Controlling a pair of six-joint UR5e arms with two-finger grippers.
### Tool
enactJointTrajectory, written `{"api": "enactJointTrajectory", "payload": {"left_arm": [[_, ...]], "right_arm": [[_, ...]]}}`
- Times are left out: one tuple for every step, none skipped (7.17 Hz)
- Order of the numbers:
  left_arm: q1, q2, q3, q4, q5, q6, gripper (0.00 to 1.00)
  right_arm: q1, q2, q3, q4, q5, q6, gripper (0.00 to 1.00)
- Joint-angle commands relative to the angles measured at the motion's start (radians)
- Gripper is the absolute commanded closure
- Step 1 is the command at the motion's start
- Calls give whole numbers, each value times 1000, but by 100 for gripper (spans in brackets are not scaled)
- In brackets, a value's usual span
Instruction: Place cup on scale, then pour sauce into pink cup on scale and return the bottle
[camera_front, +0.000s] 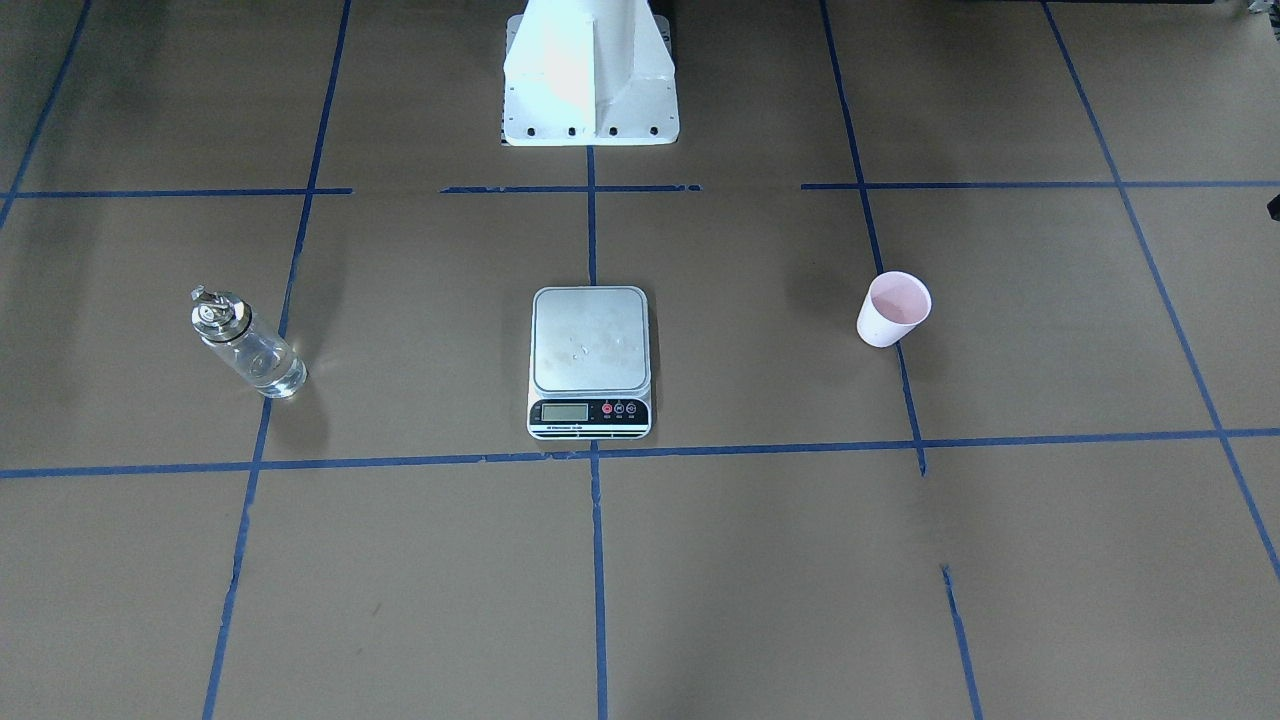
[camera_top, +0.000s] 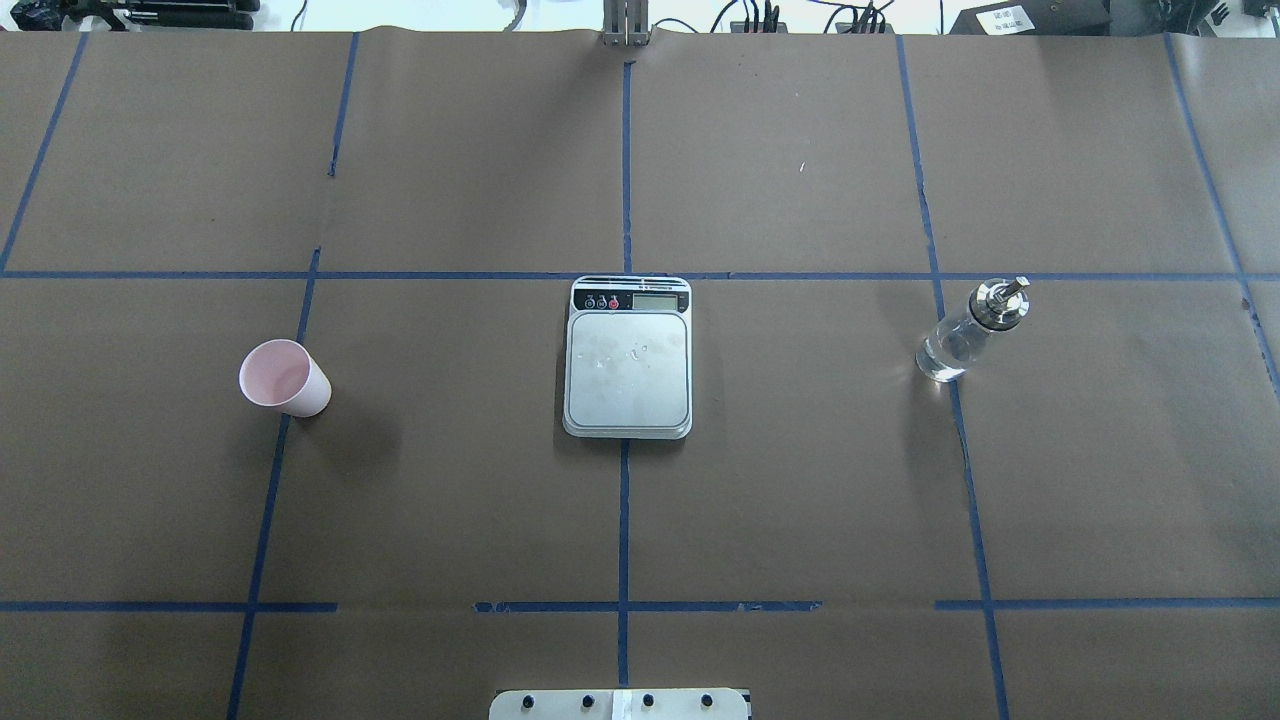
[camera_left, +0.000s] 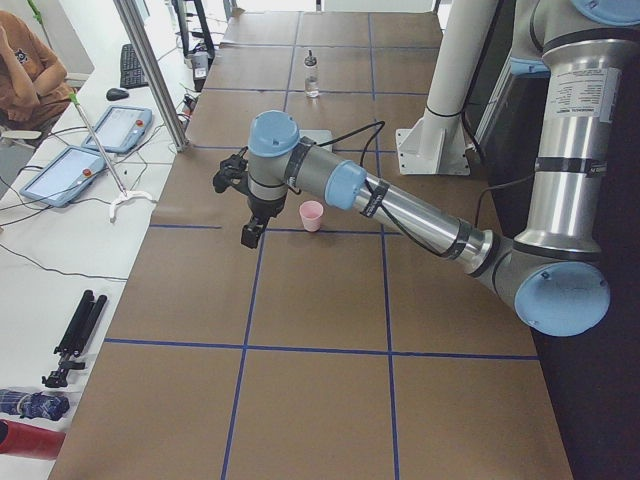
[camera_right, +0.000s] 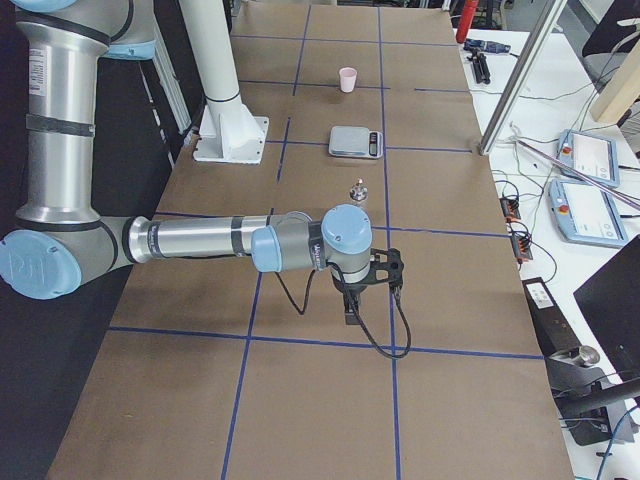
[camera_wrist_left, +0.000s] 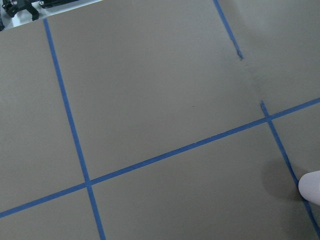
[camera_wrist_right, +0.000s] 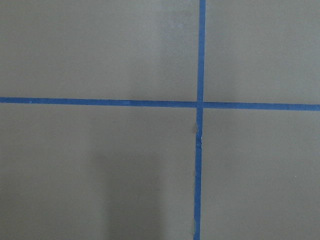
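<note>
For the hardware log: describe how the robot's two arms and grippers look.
The left arm and the right arm are silver metal tubes with pale blue joint caps. A black cable loops to each black gripper: the left gripper and the right gripper. The left arm's upright segment bears a white printed label.
</note>
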Motion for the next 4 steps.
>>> {"api": "enactJointTrajectory", "payload": {"left_arm": [[132, -22, -58, 10, 3, -163, 0], [181, -25, -98, 7, 6, -336, 0], [244, -22, -165, 9, 64, -462, 0], [299, -22, -187, 7, 92, -626, 0]], "right_arm": [[-9, -3, 2, 5, -6, 3, 0], [-11, -2, -1, 6, -6, 9, 0], [-13, -3, -1, 5, -4, 10, 0], [-13, -3, -3, 5, -4, 9, 0]]}}
